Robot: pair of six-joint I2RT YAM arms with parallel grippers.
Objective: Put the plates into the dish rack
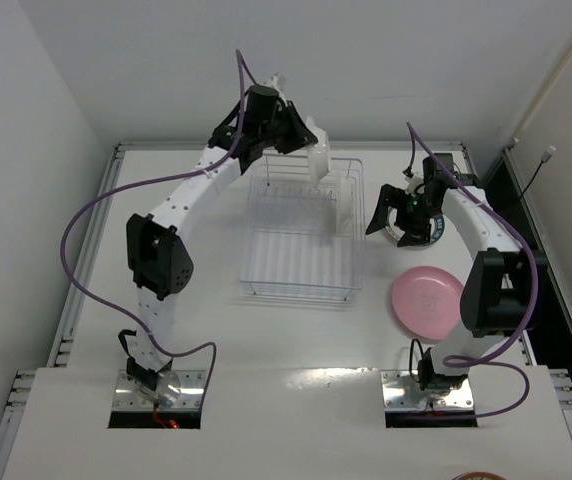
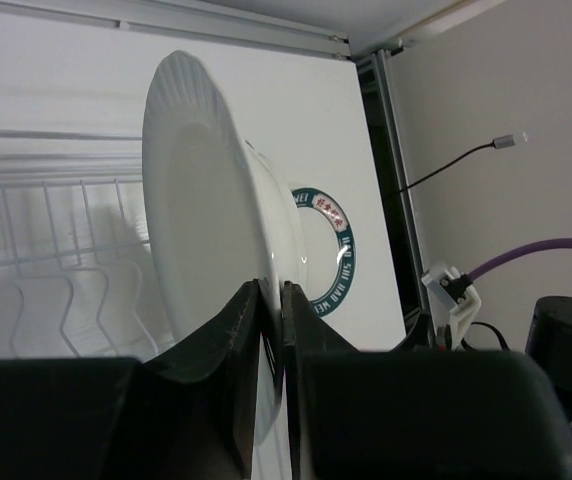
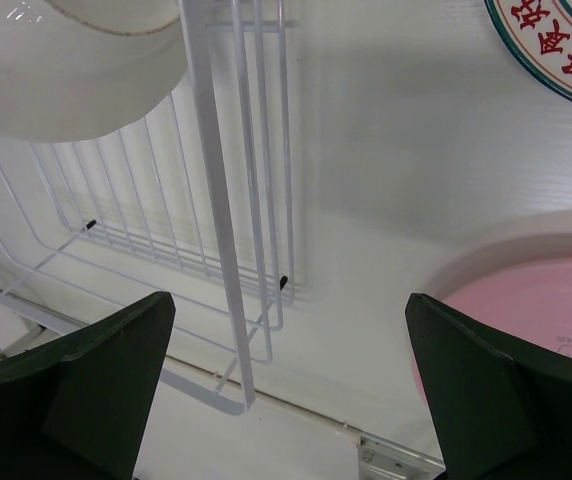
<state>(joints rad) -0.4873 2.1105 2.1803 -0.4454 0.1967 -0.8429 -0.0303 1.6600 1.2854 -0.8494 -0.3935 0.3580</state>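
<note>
Pale plate (image 2: 201, 230) stands upright, rim pinched in left tool (image 2: 269, 305); right tool (image 3: 288, 330) gapes.

"What is hemming in the right end effector (image 3: 286, 395)?"

"The dish rack (image 3: 216, 200) wire wall and the pink plate (image 3: 536, 310). Bare worktop (image 3: 386, 200) is showing between them."

"And over the rack?"

"A pale plate (image 1: 320, 158) is hanging over its far end. The near half is lying open."

White table (image 1: 216, 330), 3 items lying directly on it. 1 wire dish rack (image 1: 301, 240), centre, toward the far side; 1 pink plate (image 1: 426, 302), flat, near right, apart from the rack. 1 white plate with teal rim band (image 2: 338, 250), flat, right, just beyond the pink plate, not touching it.
</note>
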